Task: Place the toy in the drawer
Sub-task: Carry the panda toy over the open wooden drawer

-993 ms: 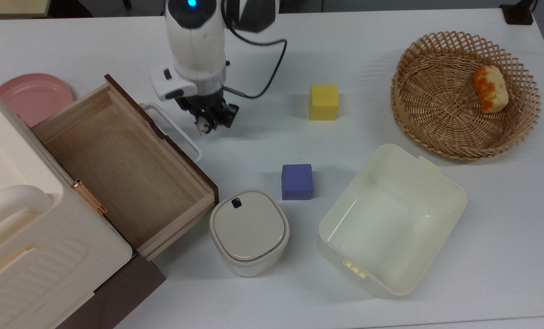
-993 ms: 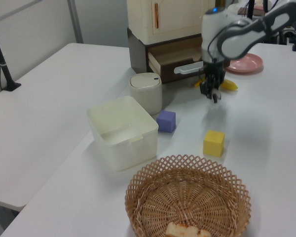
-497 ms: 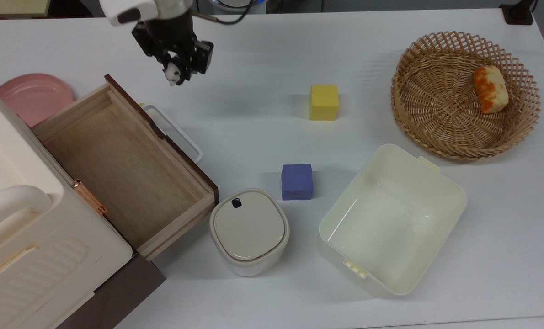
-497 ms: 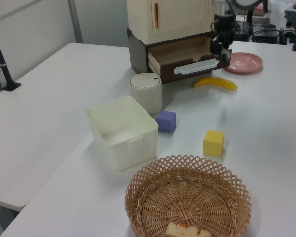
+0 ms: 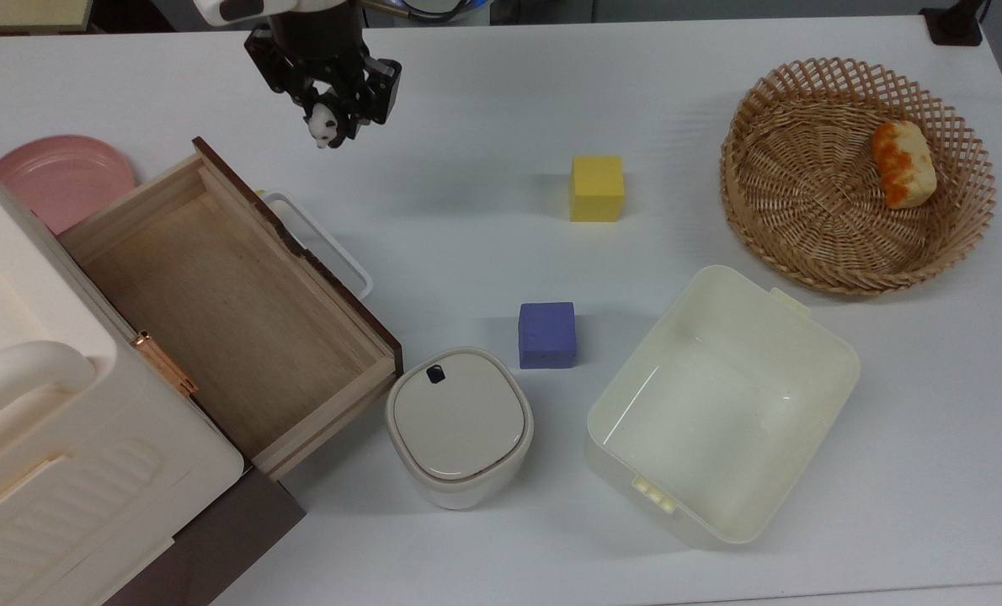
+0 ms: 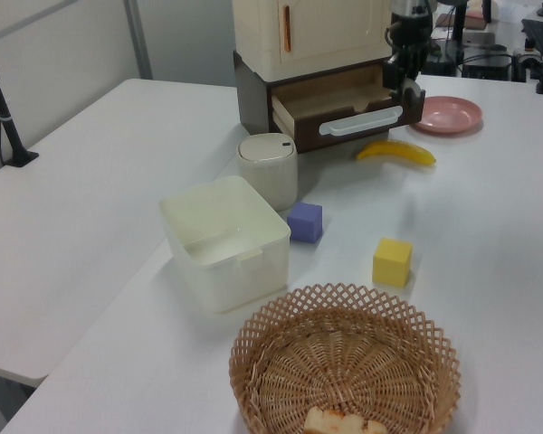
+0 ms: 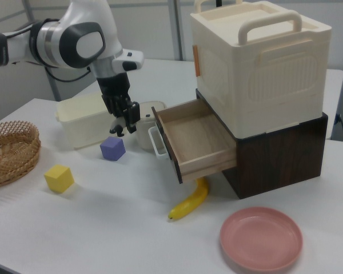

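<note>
Item count on the desk (image 5: 484,109): 2 foam cubes, 1 yellow (image 5: 597,188) and 1 purple (image 5: 546,335); 1 wicker basket (image 5: 770,210) w/ 1 orange-crusted food piece (image 5: 903,163) inside; 1 cream tub (image 5: 724,402); 1 lidded cream pot (image 5: 458,427); 1 pink plate (image 5: 59,177); 1 banana (image 7: 190,201); 1 cabinet unit, i.e. a cream box (image 7: 263,63) w/ handles on a dark brown base (image 7: 286,151); 1 drawer (image 5: 231,303); 1 toy (image 5: 322,128). No readable labels or writing on any item.

Pincer (image 5: 326,126): 1 unit, closed on the toy, held in the air above the desk. In the top view it sits above and to the right of the drawer's upper corner, not over the drawer interior. In the right view the pincer (image 7: 121,127) hangs to the left of the drawer front, w/ the purple cube (image 7: 112,148) just below it in frame.

Toy: black-and-white, clamped at the fingertips, clear of the desk.

Drawer: pulled out of the brown base, light-wood floor bare, white loop handle (image 5: 320,240) on the dark front. In the left view the drawer (image 6: 344,104) opens toward the camera, the banana (image 6: 396,152) lies near it on the left view's right, and the arm stands at the drawer's right end.

Pot: just beside the drawer's lower corner in the top view. Purple cube: between pot and tub. Yellow cube: well apart from the drawer, between it and the basket.
</note>
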Robot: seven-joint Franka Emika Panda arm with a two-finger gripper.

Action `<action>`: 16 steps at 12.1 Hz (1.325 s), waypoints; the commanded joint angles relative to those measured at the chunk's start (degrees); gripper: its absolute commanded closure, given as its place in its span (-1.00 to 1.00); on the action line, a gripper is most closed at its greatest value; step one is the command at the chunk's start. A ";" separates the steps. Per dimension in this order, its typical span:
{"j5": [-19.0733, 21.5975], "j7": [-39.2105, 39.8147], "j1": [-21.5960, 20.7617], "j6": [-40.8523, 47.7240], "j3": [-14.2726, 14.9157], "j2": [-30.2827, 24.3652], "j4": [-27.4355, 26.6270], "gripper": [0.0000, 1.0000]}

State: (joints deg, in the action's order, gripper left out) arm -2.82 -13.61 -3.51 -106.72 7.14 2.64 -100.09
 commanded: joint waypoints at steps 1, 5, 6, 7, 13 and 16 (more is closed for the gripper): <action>0.10 -2.90 -0.18 0.73 0.60 1.22 3.41 0.30; -0.08 -3.80 0.26 0.02 0.77 5.95 8.40 0.30; 0.01 -3.80 0.52 0.02 0.95 7.19 9.99 0.30; 0.01 -3.88 1.22 -0.41 1.91 8.42 11.74 0.30; 0.80 -6.08 3.68 -9.82 3.76 13.69 14.57 0.30; 0.80 -9.49 3.77 -13.76 5.25 16.51 16.68 0.30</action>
State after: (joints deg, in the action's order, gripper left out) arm -2.73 -19.87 0.64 -117.63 11.08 16.35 -86.37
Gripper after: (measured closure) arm 0.599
